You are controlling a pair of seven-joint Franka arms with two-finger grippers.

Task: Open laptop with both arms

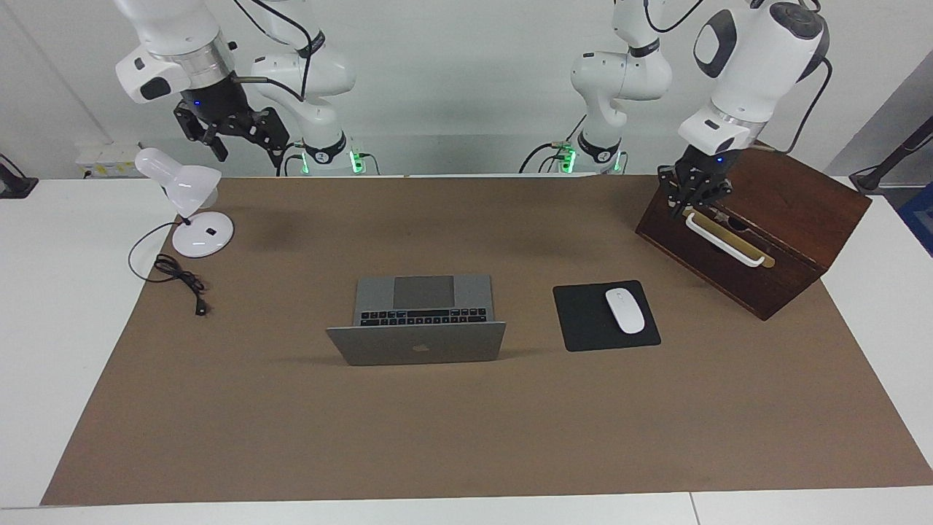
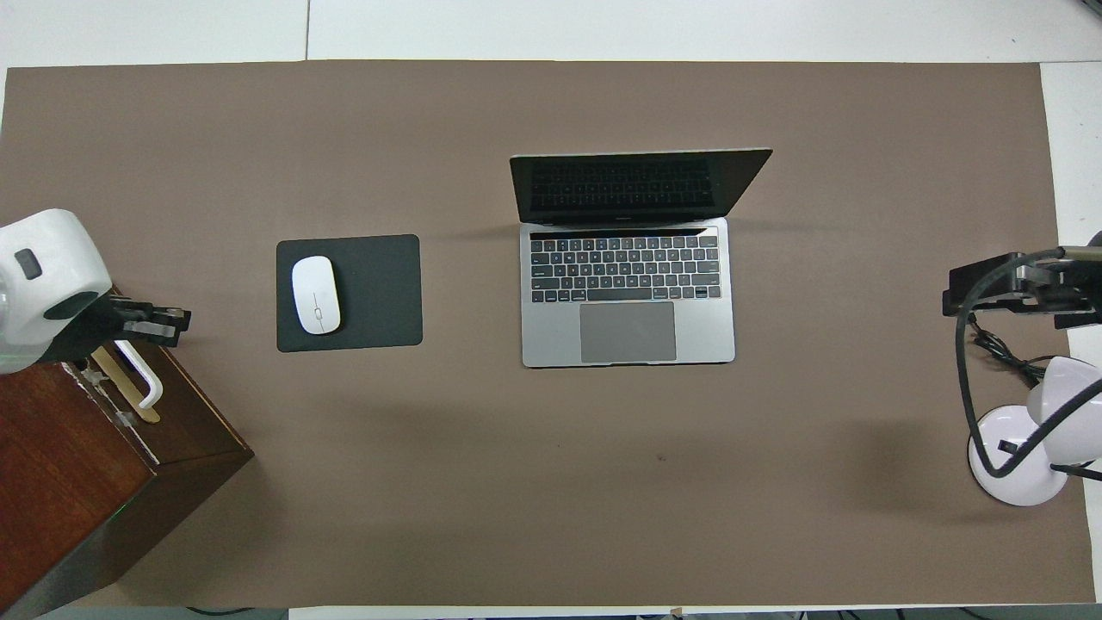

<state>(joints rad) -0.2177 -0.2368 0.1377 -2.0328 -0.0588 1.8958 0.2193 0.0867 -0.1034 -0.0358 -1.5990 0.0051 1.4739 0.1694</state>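
Well apart from both jaws (right [image 1: 232, 138] seemingly spread, left [image 1: 696, 191] unclear), laptop [image 1: 417, 321] open.

1. The right arm [image 1: 182, 44] comes down at the upper left of the facing view; its wrist is bent and the right gripper [image 1: 237, 142] hangs in the air with the fingers spread apart.
2. The left arm [image 1: 758, 65] stands at the upper right of the facing view; the left gripper [image 1: 692, 200] points down, raised, at the left edge of the overhead view.
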